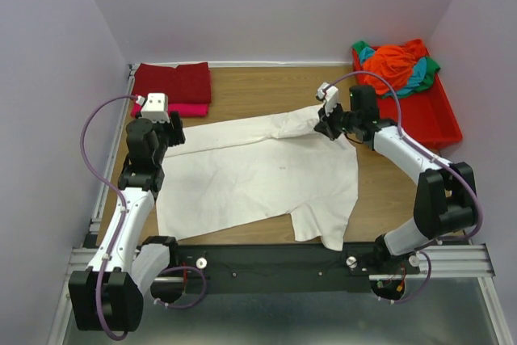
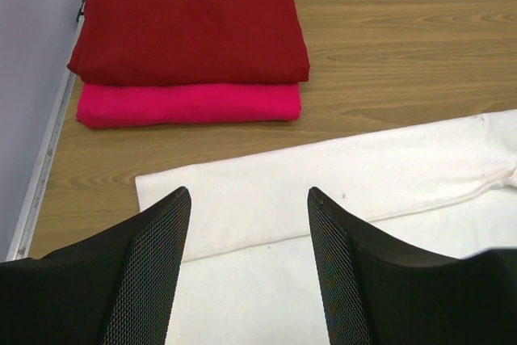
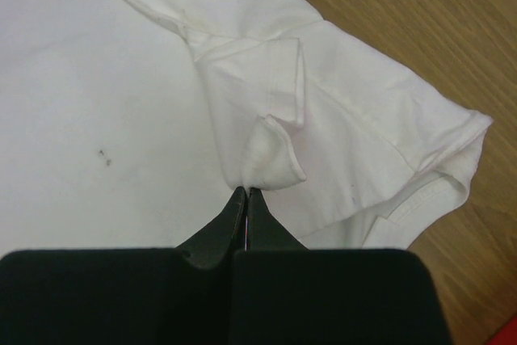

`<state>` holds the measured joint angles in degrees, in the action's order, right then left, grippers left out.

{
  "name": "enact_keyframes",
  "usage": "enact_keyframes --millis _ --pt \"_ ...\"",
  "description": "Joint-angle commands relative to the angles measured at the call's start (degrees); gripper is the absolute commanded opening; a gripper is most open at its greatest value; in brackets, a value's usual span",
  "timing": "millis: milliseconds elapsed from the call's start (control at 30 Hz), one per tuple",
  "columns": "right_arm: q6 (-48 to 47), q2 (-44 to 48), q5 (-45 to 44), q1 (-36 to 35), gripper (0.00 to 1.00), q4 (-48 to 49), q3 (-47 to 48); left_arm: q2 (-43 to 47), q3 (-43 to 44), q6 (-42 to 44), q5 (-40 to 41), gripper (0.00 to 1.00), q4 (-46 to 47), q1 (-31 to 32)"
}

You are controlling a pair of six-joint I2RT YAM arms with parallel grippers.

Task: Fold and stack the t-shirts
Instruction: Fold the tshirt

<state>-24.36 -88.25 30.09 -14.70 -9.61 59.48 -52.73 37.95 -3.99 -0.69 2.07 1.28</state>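
A large cream-white t-shirt (image 1: pixel 258 175) lies spread on the wooden table, its top edge folded over in a long band (image 2: pixel 363 175). My right gripper (image 1: pixel 327 123) sits at the shirt's upper right corner, shut on a small pinched fold of the white cloth (image 3: pixel 271 159) at its tips (image 3: pixel 245 190). My left gripper (image 1: pixel 174 131) hovers open over the shirt's upper left edge, nothing between its fingers (image 2: pixel 247 193). At the back left, a folded dark red t-shirt (image 2: pixel 190 26) rests on a folded bright pink one (image 2: pixel 190 104).
A red plastic tray (image 1: pixel 428 115) at the back right holds a crumpled heap of orange, teal and green shirts (image 1: pixel 396 66). A metal rail (image 2: pixel 44 175) and a wall border the table's left edge. White walls close in the back and both sides.
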Motion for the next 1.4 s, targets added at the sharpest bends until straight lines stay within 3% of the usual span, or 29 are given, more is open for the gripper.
enact_keyframes --millis 0,133,200,300,400,700,967,1233,1367 --pt "-3.05 1.67 -1.69 -0.86 0.04 -2.34 -1.56 0.26 -0.43 0.82 -0.89 0.68 0.66 0.48" --pt "-8.74 2.38 -1.26 -1.65 0.15 -6.20 -2.35 0.26 -0.43 0.82 -1.33 0.68 0.83 0.57" --pt "-17.24 4.12 -0.65 -2.17 0.43 -14.10 -2.70 0.43 -0.43 0.83 -1.07 0.68 0.83 0.57" --pt "-24.22 7.02 -4.48 -2.18 0.58 -19.22 -5.07 0.78 -0.51 0.82 -1.33 0.68 1.18 0.57" --pt "-24.34 8.71 -9.34 -2.09 0.70 -18.96 -5.08 0.96 -0.51 0.91 -1.77 0.68 1.54 0.57" --pt "-5.98 -12.37 -5.14 -2.09 0.71 -19.75 14.33 1.84 -0.69 1.09 -2.12 0.68 1.98 0.65" --pt "-4.30 -29.59 -0.65 -2.18 0.69 -27.39 29.97 1.49 -0.60 0.91 -3.53 0.68 2.59 0.65" --pt "-1.57 -35.76 -3.02 -2.18 0.63 -28.36 34.38 1.67 -0.60 0.74 -4.41 0.68 2.94 0.74" --pt "-1.74 -36.30 -2.23 -2.26 0.50 -29.06 34.39 1.49 -0.51 0.74 -4.50 0.68 3.03 0.74"
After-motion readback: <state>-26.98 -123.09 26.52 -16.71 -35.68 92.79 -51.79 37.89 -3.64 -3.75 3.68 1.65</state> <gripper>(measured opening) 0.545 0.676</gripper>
